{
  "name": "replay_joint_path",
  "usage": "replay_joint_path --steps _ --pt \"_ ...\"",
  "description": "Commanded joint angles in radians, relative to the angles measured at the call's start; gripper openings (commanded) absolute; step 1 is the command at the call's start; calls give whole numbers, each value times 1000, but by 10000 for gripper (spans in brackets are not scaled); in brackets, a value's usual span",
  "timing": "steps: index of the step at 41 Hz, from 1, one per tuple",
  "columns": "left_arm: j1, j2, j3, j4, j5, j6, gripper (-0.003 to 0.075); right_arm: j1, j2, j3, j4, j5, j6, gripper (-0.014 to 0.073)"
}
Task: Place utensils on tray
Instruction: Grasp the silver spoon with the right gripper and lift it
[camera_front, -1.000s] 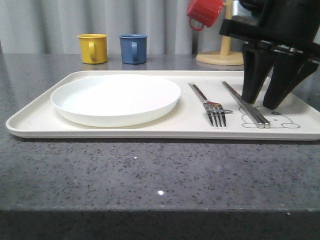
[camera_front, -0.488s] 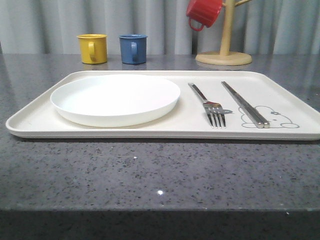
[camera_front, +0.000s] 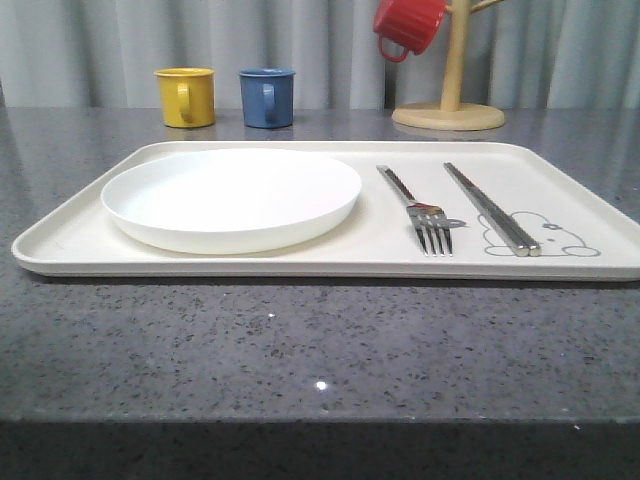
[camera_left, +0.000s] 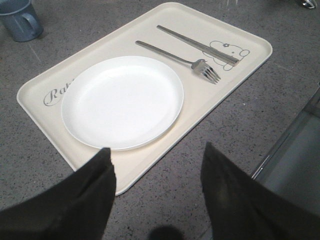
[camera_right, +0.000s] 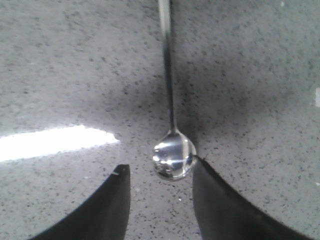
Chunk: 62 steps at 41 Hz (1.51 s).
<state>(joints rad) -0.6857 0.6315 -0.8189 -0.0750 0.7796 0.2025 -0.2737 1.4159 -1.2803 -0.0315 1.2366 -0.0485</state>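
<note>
you can read grey script "rab" on the cream tray (camera_left: 150, 165) at the left of the left wrist frame, the rest hidden under the white plate (camera_left: 122, 102); a rabbit drawing (camera_left: 229, 50) sits at the upper right corner. in the front view the tray (camera_front: 300, 262) holds the plate (camera_front: 231, 197) at centre left, the fork (camera_front: 421, 212) right of it, and the chopsticks (camera_front: 492, 208) further right over the rabbit. the left gripper (camera_left: 157, 195) stands wide and holds nothing. the right gripper (camera_right: 160, 200) stands apart, empty, above the spoon (camera_right: 171, 130) lying on the speckled counter (camera_right: 60, 60), bowl between its fingers. yellow mug (camera_front: 186, 96), blue mug (camera_front: 267, 97) upper left; red mug (camera_front: 408, 25) hangs on a wooden stand (camera_front: 450, 100).
</note>
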Motion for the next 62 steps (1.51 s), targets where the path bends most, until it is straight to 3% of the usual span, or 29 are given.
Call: replay_joint_path --steps 1,12,36,39,45,48,62 --pt "1 -1 -24 -7 -74 -9 368 -17 -2 -21 -17 -33 -23 329" --pt "1 -1 -24 -7 -74 -9 368 -17 125 -23 -40 -43 -79 329" --pt "1 -1 -24 -7 -74 -9 368 -17 247 -24 -50 -207 -83 327" --pt "1 -1 -24 -7 -74 -9 368 -17 249 -24 -50 -208 -83 284" --pt "1 -1 -24 -7 -74 -9 368 -17 249 -25 -49 -191 -83 96" --pt "1 -1 -24 -7 -74 -9 368 -17 249 -25 -49 -177 -83 47" --pt "1 -1 -24 -7 -74 -9 368 -15 203 -32 -4 -164 -83 43"
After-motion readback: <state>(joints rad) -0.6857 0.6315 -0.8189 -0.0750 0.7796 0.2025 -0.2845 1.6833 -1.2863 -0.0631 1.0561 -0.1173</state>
